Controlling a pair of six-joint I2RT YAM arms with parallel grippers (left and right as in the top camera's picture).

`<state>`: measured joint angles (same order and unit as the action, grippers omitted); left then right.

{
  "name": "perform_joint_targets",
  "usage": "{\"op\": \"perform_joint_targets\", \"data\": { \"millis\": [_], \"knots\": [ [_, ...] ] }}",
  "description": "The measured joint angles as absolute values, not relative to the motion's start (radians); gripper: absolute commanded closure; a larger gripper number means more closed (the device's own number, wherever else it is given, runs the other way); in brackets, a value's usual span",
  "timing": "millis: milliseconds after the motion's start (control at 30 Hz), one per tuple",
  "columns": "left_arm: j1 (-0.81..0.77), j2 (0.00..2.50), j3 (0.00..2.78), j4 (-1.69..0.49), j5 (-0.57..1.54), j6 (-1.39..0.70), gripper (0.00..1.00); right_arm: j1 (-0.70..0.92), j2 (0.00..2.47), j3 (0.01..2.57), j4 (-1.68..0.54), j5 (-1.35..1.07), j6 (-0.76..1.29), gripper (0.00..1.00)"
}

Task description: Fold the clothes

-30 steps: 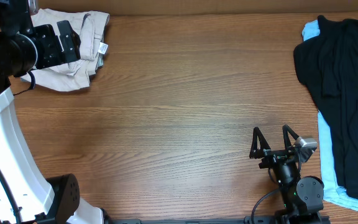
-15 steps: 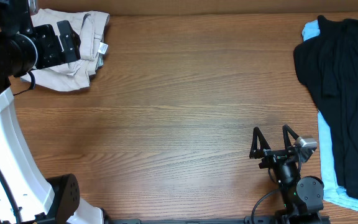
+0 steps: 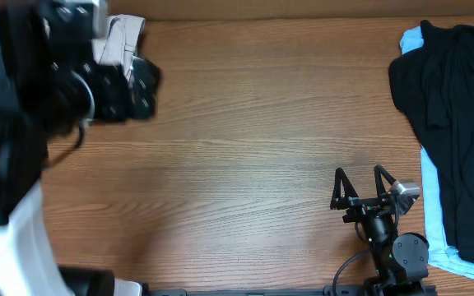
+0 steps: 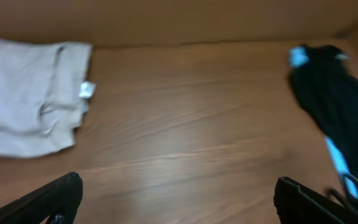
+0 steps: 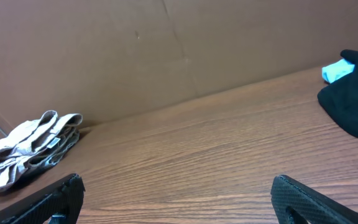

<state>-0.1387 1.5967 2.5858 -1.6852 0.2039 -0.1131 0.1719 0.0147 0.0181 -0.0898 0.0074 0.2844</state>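
item 1, beige khaki shorts (image 4: 30, 93): we found them in a compact bundle at the far left corner of the wooden surface (image 3: 245, 123), a small white tag (image 4: 86, 90) at their right edge; in the overhead view the left arm covered most of them
item 2, black garment (image 3: 455, 107): we logged it spread loose along the right edge of the surface, lying over a pale-blue garment (image 3: 434, 205) that showed at its top corner and lower side; well apart from the shorts
item 3, left end effector (image 4: 178, 193): we saw its two fingers spread wide with nothing between them, held above the surface near the shorts; blurred in the overhead view
item 4, right end effector (image 3: 359, 174): we recorded its fingers apart and empty, near the front edge, left of the black garment and touching no cloth
item 5, brown cardboard wall (image 5: 135, 56): we noted it standing along the far edge of the surface
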Motion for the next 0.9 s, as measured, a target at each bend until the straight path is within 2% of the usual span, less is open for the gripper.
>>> {"op": "perform_joint_targets", "data": {
  "millis": [333, 567, 700, 900],
  "knots": [
    [-0.184, 1.430, 2.566, -1.687, 0.142, -0.109, 0.00, 0.172, 0.015, 0.018, -0.089, 0.007, 0.284, 0.00],
    [-0.184, 1.257, 2.224, -1.623, 0.036, -0.110, 0.00, 0.172, 0.015, 0.018, -0.089, 0.007, 0.284, 0.00],
    [-0.184, 1.110, 1.911, -1.428, 0.004, -0.110, 0.00, 0.172, 0.015, 0.018, -0.090, 0.007, 0.284, 0.00],
    [-0.184, 0.881, 1.407, -0.941, -0.014, -0.110, 0.00, 0.172, 0.015, 0.018, -0.089, 0.007, 0.284, 0.00]
  ]
}}
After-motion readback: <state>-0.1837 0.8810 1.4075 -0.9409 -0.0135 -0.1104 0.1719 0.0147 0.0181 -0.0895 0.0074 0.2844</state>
